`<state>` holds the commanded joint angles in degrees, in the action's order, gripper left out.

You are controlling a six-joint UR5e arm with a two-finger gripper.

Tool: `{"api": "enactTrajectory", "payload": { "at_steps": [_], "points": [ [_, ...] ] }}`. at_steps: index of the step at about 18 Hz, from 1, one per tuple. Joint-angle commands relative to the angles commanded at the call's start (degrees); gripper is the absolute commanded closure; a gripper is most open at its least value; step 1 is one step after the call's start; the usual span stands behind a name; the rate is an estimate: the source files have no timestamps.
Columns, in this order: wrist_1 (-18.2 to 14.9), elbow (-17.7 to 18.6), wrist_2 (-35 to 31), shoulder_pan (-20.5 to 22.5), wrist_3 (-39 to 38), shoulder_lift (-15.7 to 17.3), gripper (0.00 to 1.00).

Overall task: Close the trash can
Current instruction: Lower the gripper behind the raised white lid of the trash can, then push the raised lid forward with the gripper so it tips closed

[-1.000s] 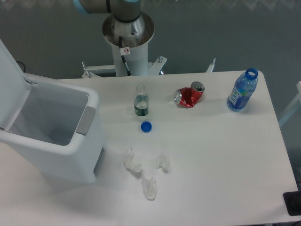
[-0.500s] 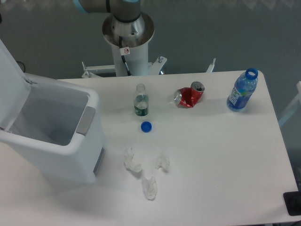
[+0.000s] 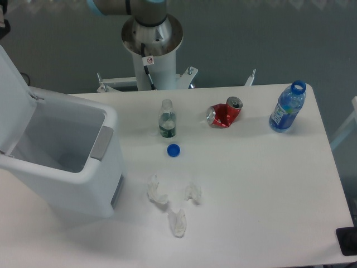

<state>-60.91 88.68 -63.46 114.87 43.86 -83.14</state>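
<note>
The single fixed camera looked down on a white tabletop (image 3: 262, 190) whose near and left edges ran out of the picture. At about nine o'clock stood the trash can (image 3: 67, 167), by far the largest thing there, with its lid (image 3: 12, 100) swung up and back at the far left, so that the inside lay open; the lid's left part was cut off by the frame, and the bottom of the bin was dim and hard to read. A grey latch tab (image 3: 101, 143) sat on the rim facing the middle of the tabletop. Near the centre, toward twelve o'clock, a small clear bottle (image 3: 167, 119) stood upright without a cap, and a blue cap (image 3: 173, 150) lay just beside it on the near side. At one o'clock a crushed red can (image 3: 224, 113) lay on its side, and at two o'clock a blue-tinted water bottle (image 3: 287, 107) stood closed near the right edge. Three crumpled white tissues (image 3: 157, 191) lay close together at six o'clock, pale against the surface and hard to outline. Behind the tabletop rose the arm's base column (image 3: 152, 42), the arm leaving the frame at the top. A dark scrap at the top left corner was too little to identify; the pincer itself was out of sight, so whether its fingers were apart or together could not be told.
</note>
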Motion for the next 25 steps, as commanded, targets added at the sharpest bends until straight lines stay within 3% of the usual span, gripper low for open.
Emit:
{"api": "enactTrajectory", "payload": {
  "at_steps": [11, 25],
  "points": [
    [0.0, 0.4, -2.5, 0.8, 0.1, 0.0, 0.9],
    [-0.1, 1.1, -2.2, 8.3, 0.4, 0.0, 0.9]
  ]
}}
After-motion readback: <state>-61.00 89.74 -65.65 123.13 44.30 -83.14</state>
